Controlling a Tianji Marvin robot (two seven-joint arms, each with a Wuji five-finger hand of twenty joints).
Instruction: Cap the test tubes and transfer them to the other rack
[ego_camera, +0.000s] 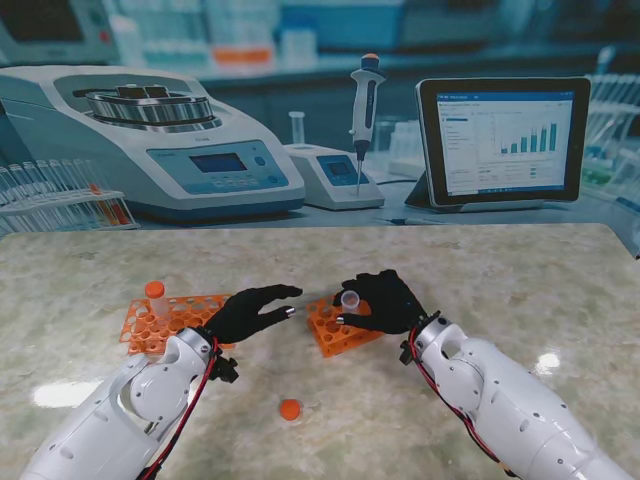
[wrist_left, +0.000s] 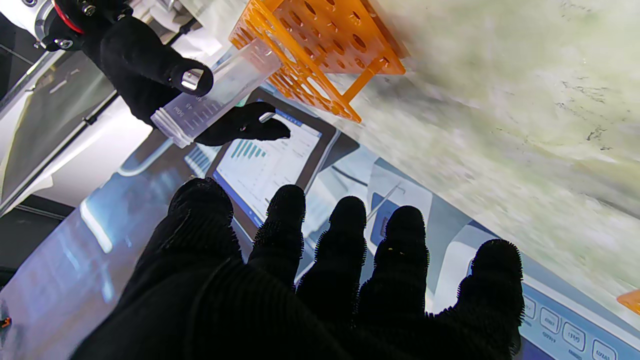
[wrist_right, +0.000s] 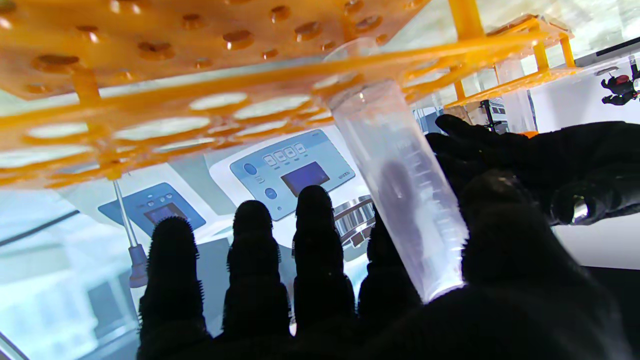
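My right hand (ego_camera: 388, 303) is part open around a clear uncapped test tube (ego_camera: 349, 300), thumb and forefinger on either side of it near its open mouth. The tube (wrist_right: 400, 200) is tilted, and its lower end reaches into a hole of the right orange rack (ego_camera: 335, 328). In the left wrist view the right hand (wrist_left: 135, 65) is part open around the tube (wrist_left: 220, 90) at the edge of the rack (wrist_left: 320, 50). My left hand (ego_camera: 255, 312) is open and holds nothing, its fingers stretched toward that rack. The left orange rack (ego_camera: 170, 318) holds one orange-capped tube (ego_camera: 155, 299). A loose orange cap (ego_camera: 290, 409) lies nearer to me.
Past the marble table's (ego_camera: 520, 290) far edge is a lab backdrop with a centrifuge (ego_camera: 150, 135), a pipette (ego_camera: 366, 110) and a tablet (ego_camera: 502, 140). My two forearms rise from the near corners.
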